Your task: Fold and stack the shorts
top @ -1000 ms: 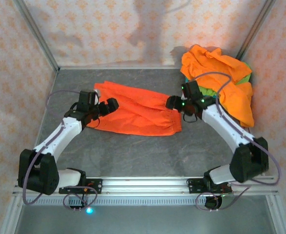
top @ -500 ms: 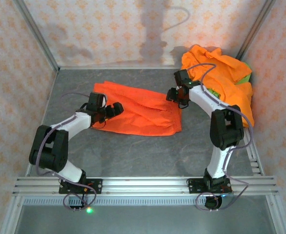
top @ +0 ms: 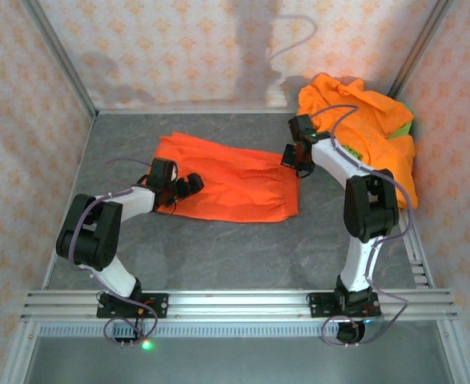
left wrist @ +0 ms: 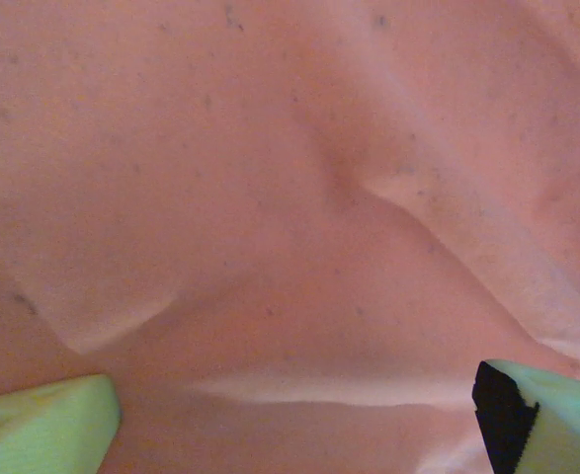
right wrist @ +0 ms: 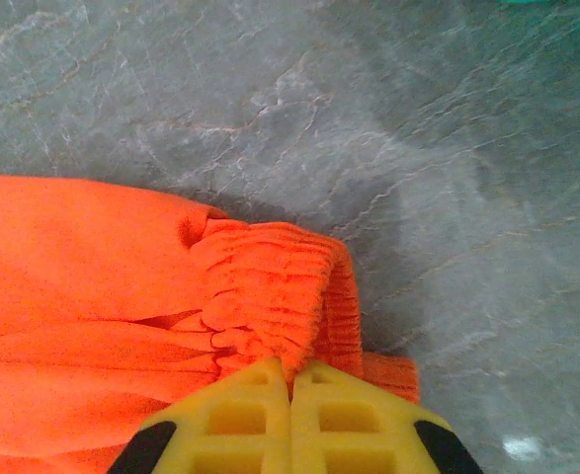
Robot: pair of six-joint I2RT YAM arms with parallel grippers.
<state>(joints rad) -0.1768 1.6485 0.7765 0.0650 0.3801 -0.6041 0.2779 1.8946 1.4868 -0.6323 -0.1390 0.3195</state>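
Both arms have come down to the flat shorts; they lie left of the pile. Right gripper pinches the waistband. Left gripper is spread over cloth. Risk: thin pinch slips off elastic, so fold skews.

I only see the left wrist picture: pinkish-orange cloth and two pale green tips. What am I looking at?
Observer: From above, that is a pair of orange shorts lying flat on the grey table, with the left gripper open over its left end.
Visitor: What is the other arm doing?
Observer: The right gripper is shut on the gathered waistband at the shorts' far right corner.
Visitor: Any more clothes?
Observer: Yes, a pile of shorts sits in the far right corner, orange with a lime-green one peeking out.
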